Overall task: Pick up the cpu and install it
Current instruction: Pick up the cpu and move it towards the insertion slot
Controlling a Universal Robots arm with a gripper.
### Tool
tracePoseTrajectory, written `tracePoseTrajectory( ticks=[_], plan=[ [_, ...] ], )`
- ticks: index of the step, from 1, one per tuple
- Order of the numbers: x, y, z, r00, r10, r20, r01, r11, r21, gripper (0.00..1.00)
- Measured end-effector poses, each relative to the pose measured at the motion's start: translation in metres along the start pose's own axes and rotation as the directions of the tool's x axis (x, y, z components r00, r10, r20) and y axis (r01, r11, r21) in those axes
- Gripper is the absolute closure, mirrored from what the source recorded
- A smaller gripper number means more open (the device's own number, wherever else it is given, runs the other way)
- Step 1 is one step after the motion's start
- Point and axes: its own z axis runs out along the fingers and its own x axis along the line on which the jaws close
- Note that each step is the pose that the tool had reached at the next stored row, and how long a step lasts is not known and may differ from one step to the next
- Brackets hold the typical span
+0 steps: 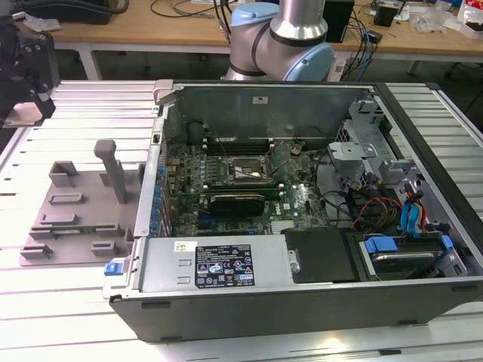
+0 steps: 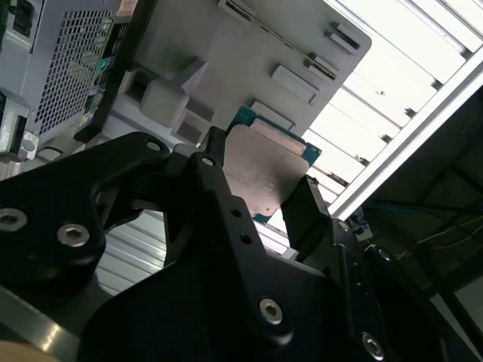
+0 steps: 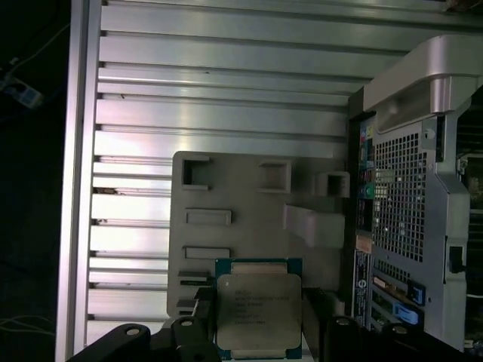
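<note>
Gripper (image 3: 260, 324) up over the table, fingers (image 2: 219, 181) clamped on the cpu (image 3: 258, 305), pinching two opposite edges, silver top showing. Beneath the fingers lies the grey fixture tray (image 3: 249, 200) on the slatted aluminium table (image 3: 226, 75). Open computer case (image 1: 302, 204) beside, cluttered wooden bench (image 1: 151, 34) behind.

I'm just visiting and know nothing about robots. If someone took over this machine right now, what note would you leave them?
State of the tool: shut on the cpu, gripping it by opposite edges.
Where things are: the cpu is held up off the grey fixture tray, which sits beside the open computer case.
Done: the cpu is picked up.
Left: installing it. The motherboard socket inside the case does not have the cpu yet.
</note>
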Motion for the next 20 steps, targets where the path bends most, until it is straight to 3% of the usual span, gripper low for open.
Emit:
tracePoseTrajectory(
  ticks=[10, 20],
  plan=[
    [-0.0187, -0.0008, 0.0009, 1.0, 0.0, 0.0001, 0.0, 1.0, 0.0, 0.45],
    [-0.029, -0.0013, 0.0014, 1.0, 0.0, 0.0001, 0.0, 1.0, 0.0, 0.45]
  ],
)
